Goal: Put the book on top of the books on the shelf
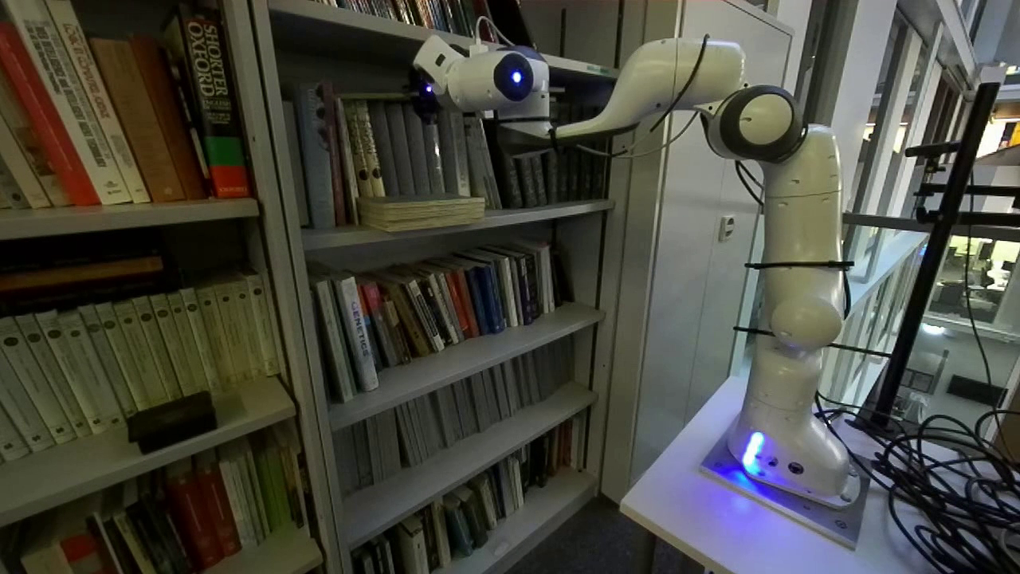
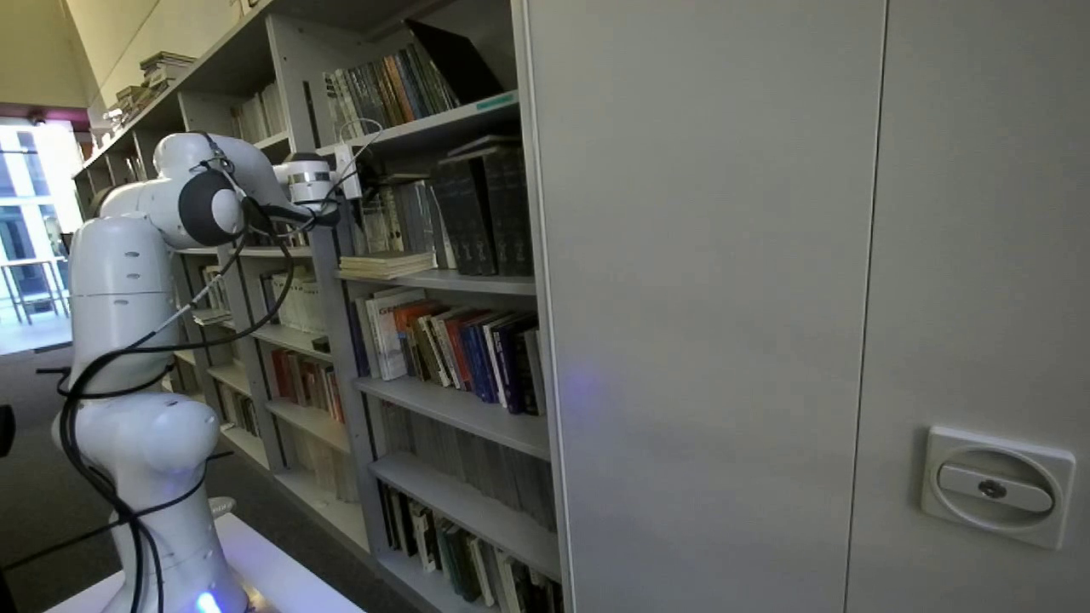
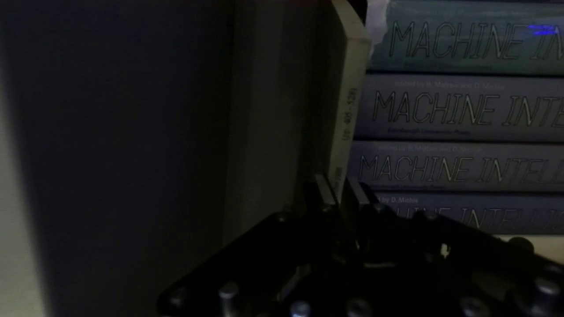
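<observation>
In the wrist view, which is turned sideways, a thin cream-edged book (image 3: 346,114) lies flat along the top ends of the upright books (image 3: 445,105) lettered "Machine". My gripper (image 3: 340,191) reaches in from the bottom, its narrow fingers (image 3: 325,190) on either side of that book's near end, apparently shut on it. Darkness hides much of the contact. In an exterior view the dark gripper (image 1: 426,100) is in front of the upper part of the grey upright books (image 1: 398,151), which stand on the metal shelf (image 1: 558,210).
A low stack of pale flat books (image 1: 422,212) sits at the shelf's front edge, below the gripper. Another board (image 1: 578,67) runs close above the hand. Tall black volumes (image 2: 490,213) stand farther along the row. A lighter bookcase (image 1: 127,209) adjoins it.
</observation>
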`<act>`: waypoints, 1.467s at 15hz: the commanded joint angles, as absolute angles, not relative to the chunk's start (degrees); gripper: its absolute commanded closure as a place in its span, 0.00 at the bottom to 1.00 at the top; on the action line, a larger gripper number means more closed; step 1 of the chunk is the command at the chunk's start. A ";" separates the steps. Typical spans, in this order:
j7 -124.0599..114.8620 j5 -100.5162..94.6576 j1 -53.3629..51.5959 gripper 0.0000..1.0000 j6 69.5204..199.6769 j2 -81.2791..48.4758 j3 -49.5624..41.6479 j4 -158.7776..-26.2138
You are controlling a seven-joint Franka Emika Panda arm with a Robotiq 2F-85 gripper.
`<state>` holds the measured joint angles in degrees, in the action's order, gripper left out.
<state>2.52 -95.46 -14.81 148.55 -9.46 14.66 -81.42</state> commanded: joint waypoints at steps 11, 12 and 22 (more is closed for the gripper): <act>3.37 -95.51 -14.39 0.97 147.82 -13.45 13.78 -76.89; 3.57 -95.55 -14.36 0.97 147.98 -14.24 13.65 -75.57; 4.93 -94.36 -14.35 0.65 147.42 -18.19 11.59 -69.32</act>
<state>2.99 -95.22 -14.51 148.26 -15.98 11.75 -72.69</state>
